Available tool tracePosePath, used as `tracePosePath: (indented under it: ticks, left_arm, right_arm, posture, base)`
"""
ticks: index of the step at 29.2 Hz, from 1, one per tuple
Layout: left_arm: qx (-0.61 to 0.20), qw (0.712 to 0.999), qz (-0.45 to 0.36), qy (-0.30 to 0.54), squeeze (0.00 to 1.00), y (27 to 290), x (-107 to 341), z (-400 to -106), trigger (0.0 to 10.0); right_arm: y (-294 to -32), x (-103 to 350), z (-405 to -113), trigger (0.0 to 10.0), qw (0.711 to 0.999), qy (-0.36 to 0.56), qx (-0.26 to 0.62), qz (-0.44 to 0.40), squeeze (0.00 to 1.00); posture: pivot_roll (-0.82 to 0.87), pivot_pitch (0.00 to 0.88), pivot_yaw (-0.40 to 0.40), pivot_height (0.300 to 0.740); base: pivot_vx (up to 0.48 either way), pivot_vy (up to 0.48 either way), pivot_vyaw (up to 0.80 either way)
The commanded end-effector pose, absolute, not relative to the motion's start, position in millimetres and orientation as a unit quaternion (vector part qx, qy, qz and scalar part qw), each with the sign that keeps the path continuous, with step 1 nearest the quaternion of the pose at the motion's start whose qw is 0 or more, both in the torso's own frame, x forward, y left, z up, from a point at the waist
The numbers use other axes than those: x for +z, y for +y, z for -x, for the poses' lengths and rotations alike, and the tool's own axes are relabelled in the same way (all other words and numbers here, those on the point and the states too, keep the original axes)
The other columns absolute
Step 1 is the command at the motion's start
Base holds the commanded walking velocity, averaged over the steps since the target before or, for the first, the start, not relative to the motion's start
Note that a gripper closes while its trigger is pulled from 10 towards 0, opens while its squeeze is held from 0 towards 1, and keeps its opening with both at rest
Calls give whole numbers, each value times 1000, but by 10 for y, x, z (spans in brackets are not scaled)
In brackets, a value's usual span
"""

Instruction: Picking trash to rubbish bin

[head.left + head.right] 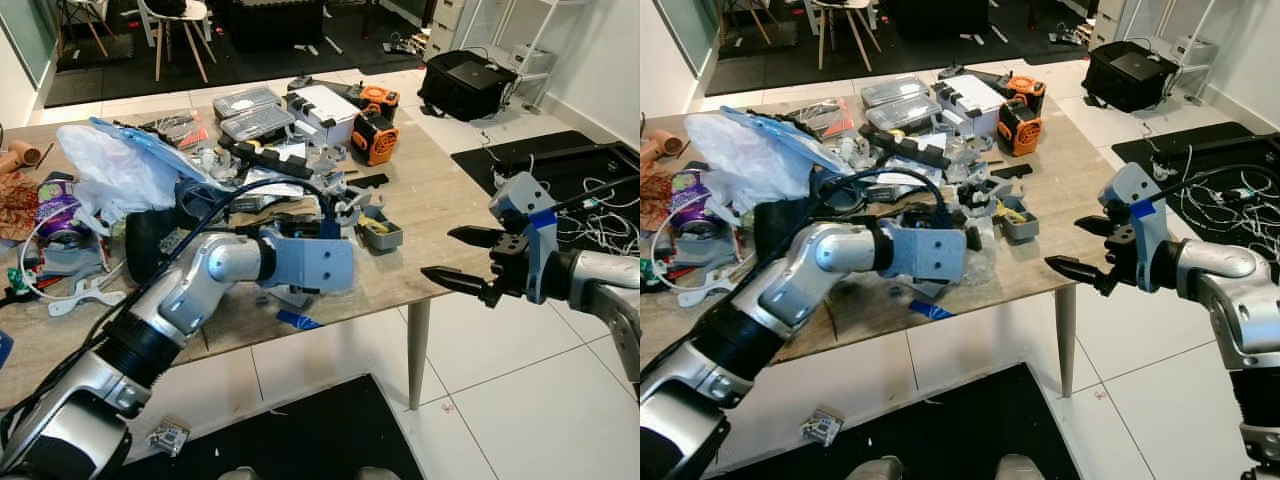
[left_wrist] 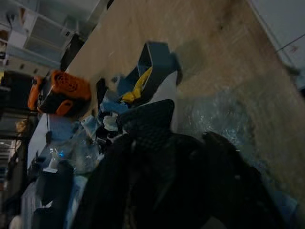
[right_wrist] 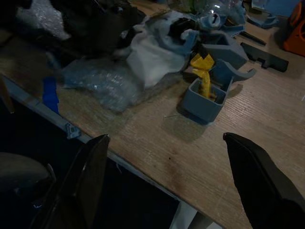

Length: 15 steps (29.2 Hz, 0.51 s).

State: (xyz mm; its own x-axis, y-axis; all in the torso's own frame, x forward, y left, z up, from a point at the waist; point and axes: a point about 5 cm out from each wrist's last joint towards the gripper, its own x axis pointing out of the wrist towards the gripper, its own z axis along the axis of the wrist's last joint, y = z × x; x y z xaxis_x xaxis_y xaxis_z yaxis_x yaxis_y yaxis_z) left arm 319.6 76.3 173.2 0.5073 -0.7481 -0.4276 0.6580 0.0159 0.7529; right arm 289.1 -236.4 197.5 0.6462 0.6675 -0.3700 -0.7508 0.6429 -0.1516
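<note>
A crumpled sheet of clear plastic wrap (image 3: 100, 81) lies near the front edge of the wooden table (image 1: 440, 190), beside a wad of white paper (image 3: 147, 52). My left arm reaches over the table, its grey wrist housing (image 1: 315, 262) just short of the wrap, and my left gripper (image 2: 181, 136) hovers low over it. A small grey bin holding a yellow piece (image 1: 382, 232) stands just past the wrap. My right gripper (image 1: 438, 252) is open and empty, held in the air off the table's right edge. A strip of blue tape (image 1: 298, 320) lies at the table's front edge.
The table is crowded: a white plastic bag (image 1: 120, 165), tool cases (image 1: 255, 110), an orange tool (image 1: 375, 135). A table leg (image 1: 418, 350) stands below my right gripper. On the floor are a crumpled packet (image 1: 168, 435), a black bag (image 1: 465, 80) and cables (image 1: 600, 210).
</note>
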Motion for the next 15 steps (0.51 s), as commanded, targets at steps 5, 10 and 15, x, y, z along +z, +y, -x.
tracePosePath:
  ticks: [5,10,15]
  left_arm:
    - [-488,703,-515,-39,0,772,1700,-3226,0]
    - [-485,702,-520,-36,0,781,1674,-3233,0]
    - [-480,703,-524,-33,0,799,1653,-3245,0]
  right_arm:
    - [-2309,1948,-2878,10000,889,148,408,146,0]
    - [-2303,1949,-2874,10000,888,148,411,146,0]
    - [-2305,1957,-2870,10000,888,147,411,146,0]
  posture:
    - [-87,0,3,740]
    - [-87,0,3,740]
    - [-87,0,2,740]
  base:
    - [0,0,0]
    - [0,0,0]
    - [0,0,0]
